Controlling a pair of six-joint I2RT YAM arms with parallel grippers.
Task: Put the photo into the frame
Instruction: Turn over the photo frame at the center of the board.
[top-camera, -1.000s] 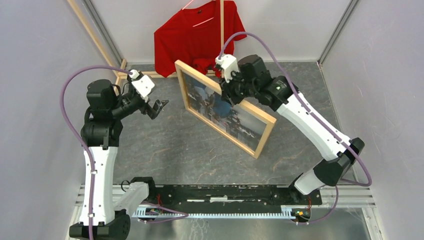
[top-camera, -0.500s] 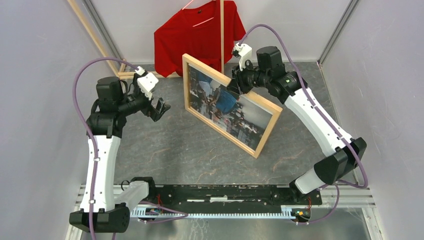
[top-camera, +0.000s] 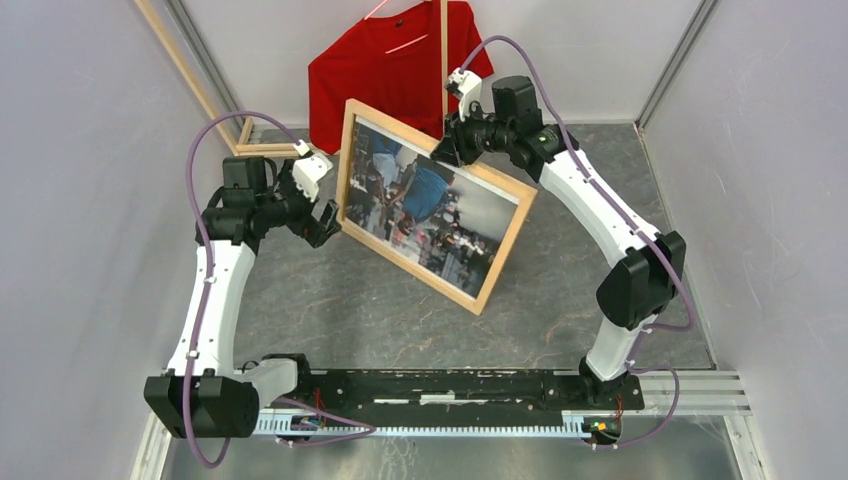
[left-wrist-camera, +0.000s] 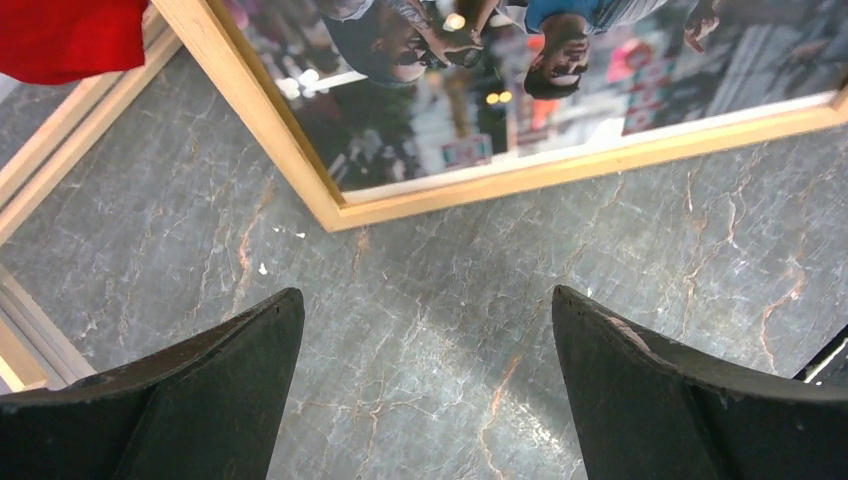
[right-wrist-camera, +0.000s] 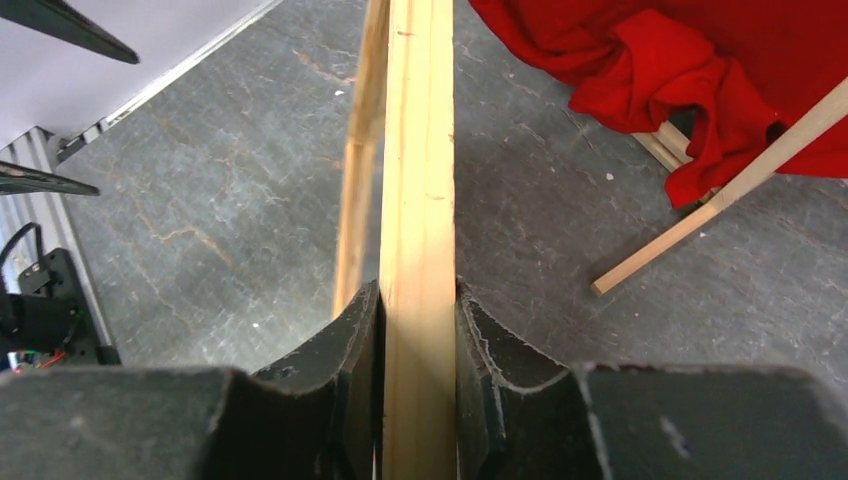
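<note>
The photo (top-camera: 430, 205) already appears seated in the frame (top-camera: 344, 165), which is held tilted above the worktop (top-camera: 330, 290), so the main step looks done and only laying it down seems left. The right hand (top-camera: 447, 150) pinches the frame's top strip. The left hand (top-camera: 325, 222), spread wide, hovers just beside the frame's lower corner without touching it.

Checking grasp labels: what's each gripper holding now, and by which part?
Right gripper clamps the frame by its upper wooden edge. Left gripper is open, holding nothing.
</note>
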